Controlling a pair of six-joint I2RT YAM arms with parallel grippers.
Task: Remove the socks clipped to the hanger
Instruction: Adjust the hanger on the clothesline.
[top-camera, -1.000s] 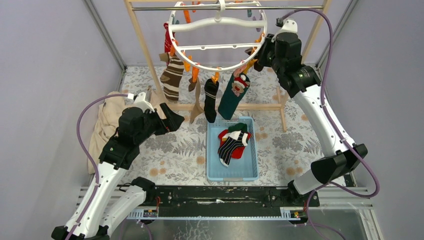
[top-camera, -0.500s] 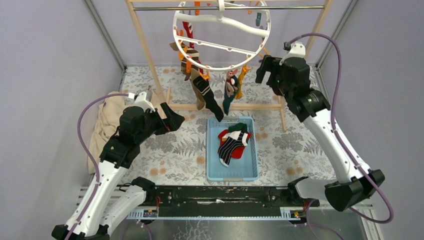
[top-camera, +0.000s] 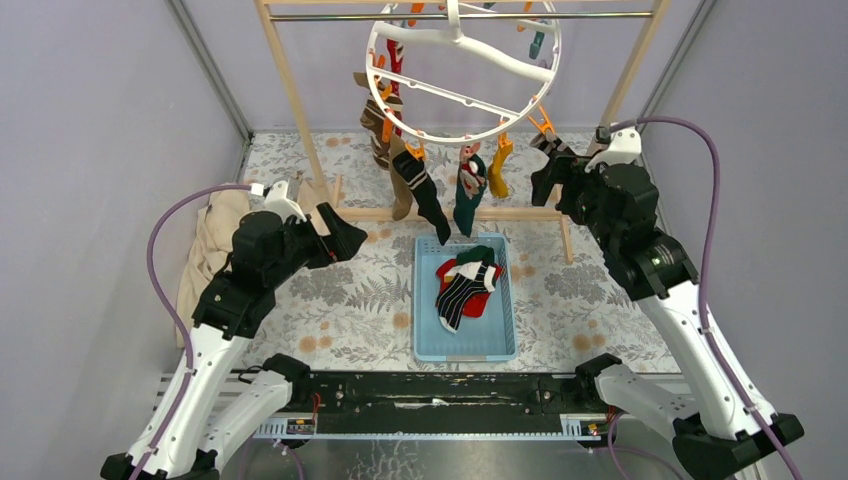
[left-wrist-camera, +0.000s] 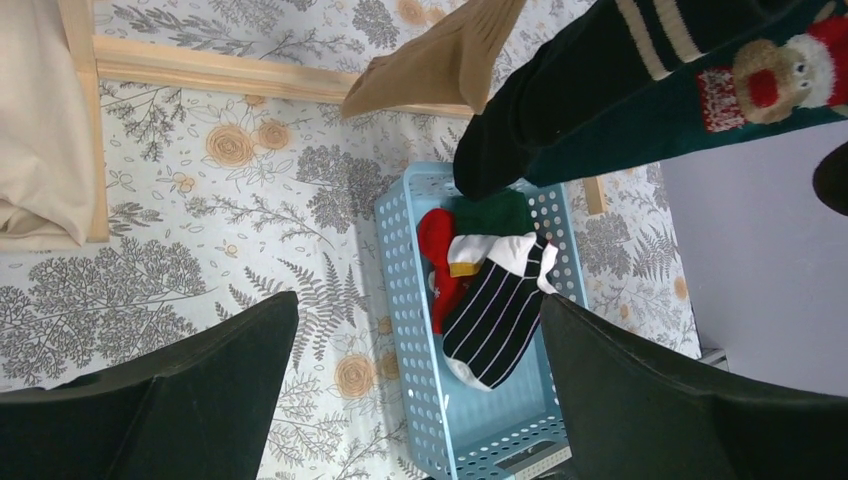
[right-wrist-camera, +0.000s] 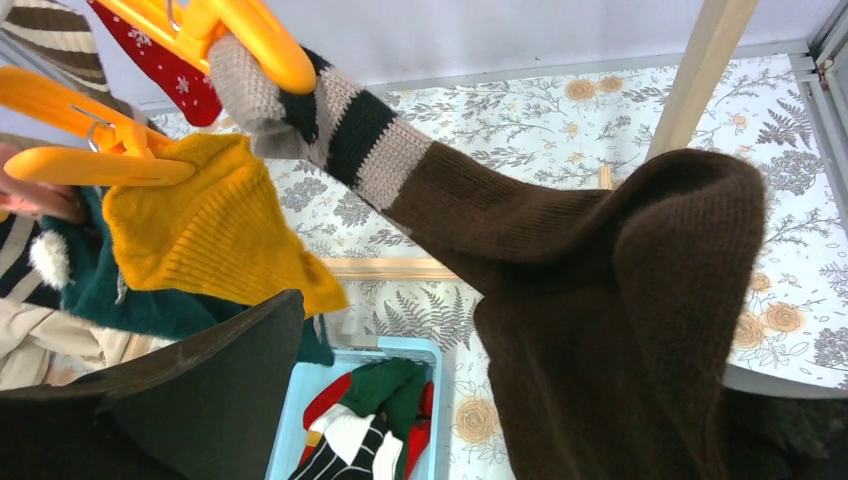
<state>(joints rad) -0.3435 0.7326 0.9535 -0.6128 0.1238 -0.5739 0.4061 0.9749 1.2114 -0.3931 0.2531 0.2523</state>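
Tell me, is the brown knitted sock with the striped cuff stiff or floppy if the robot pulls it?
Probably floppy: the brown knitted sock sags and folds below its orange plastic clip. Likely light, since that one small clip holds it.

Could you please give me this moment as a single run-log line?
right gripper: open, brown sock in front of it | sock end in orange clip | left gripper: open, empty | basket: socks inside

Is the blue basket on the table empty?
No, the blue basket holds a striped sock, a red sock and a green sock.
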